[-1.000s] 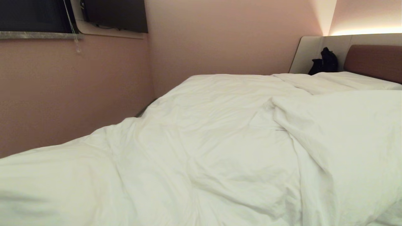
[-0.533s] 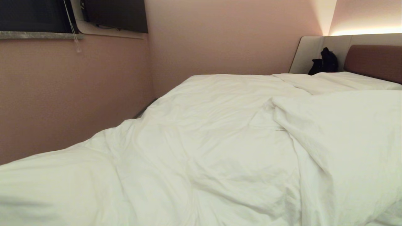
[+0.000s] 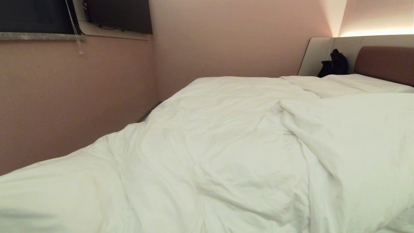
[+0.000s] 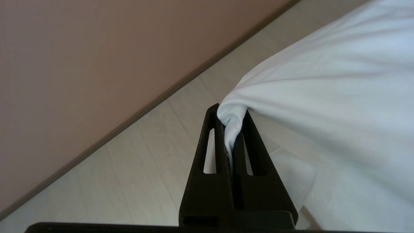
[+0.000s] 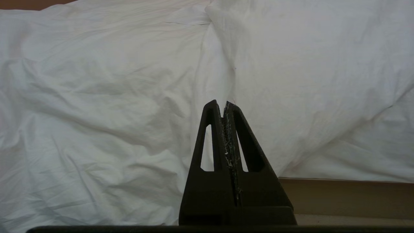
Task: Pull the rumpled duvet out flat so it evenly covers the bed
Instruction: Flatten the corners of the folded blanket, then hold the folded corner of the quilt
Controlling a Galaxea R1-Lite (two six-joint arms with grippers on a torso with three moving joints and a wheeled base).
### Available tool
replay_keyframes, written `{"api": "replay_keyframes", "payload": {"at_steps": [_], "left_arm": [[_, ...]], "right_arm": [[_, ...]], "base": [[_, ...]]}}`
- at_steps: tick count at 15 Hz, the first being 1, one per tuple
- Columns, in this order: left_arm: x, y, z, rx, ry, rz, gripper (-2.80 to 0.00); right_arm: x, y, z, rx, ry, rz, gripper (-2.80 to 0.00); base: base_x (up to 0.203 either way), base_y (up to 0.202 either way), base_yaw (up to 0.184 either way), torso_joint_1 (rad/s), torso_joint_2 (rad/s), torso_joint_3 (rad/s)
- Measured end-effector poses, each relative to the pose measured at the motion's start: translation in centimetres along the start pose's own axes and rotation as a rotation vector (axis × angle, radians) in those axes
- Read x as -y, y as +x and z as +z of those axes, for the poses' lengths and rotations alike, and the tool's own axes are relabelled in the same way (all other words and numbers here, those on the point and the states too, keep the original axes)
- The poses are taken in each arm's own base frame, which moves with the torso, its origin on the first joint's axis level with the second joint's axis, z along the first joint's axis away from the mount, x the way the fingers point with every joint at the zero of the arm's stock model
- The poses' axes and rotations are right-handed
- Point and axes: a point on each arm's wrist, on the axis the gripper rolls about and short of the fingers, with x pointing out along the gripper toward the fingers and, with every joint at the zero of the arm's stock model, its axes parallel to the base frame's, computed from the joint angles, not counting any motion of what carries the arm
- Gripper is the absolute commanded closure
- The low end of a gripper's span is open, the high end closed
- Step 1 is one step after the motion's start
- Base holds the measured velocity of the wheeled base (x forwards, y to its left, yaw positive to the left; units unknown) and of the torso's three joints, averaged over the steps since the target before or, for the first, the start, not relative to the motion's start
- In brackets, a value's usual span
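- Left gripper (image 4: 229, 118): the two black fingers are pinched tight on a bunched fold of the duvet (image 4: 323, 97), with the cloth wedged between the tips and spreading away beyond them. The floor lies beneath the pincer.
- Right gripper (image 5: 223, 105): the fingers are pressed together with nothing between them. The tips point at the bedding ahead without touching it.
- Neither arm appears in the head view.
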Motion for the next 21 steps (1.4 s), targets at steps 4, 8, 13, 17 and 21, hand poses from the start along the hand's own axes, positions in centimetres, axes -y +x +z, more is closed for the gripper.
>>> {"api": "replay_keyframes", "payload": {"at_steps": [4, 8, 13, 17, 21], "left_arm": [[0.1, 0.1, -0.4, -0.012, 0.012, -0.006, -2.8], [0.2, 0.3, -0.4, -0.017, 0.015, -0.009, -2.8], [0.3, 0.3, -0.4, -0.017, 0.015, -0.025, -2.8], [0.0, -0.9, 1.1, 0.099, -0.031, -0.166, -2.8], [-0.8, -4.0, 2.9, 0.315, -0.118, -0.532, -2.8]], "right_arm": [[0.0, 0.0, 0.0, 0.0, 0.0, 0.001, 0.0], [0.0, 0.0, 0.0, 0.0, 0.0, 0.001, 0.0], [0.0, 0.0, 0.0, -0.001, 0.0, 0.0, 0.0], [0.0, 0.0, 0.0, 0.0, 0.0, 0.0, 0.0], [0.0, 0.0, 0.0, 0.0, 0.0, 0.0, 0.0]], "base": [[0.0, 0.0, 0.0, 0.0, 0.0, 0.0], [0.0, 0.0, 0.0, 0.0, 0.0, 0.0], [0.0, 0.0, 0.0, 0.0, 0.0, 0.0], [0.0, 0.0, 0.0, 0.0, 0.0, 0.0], [0.0, 0.0, 0.0, 0.0, 0.0, 0.0]]}}
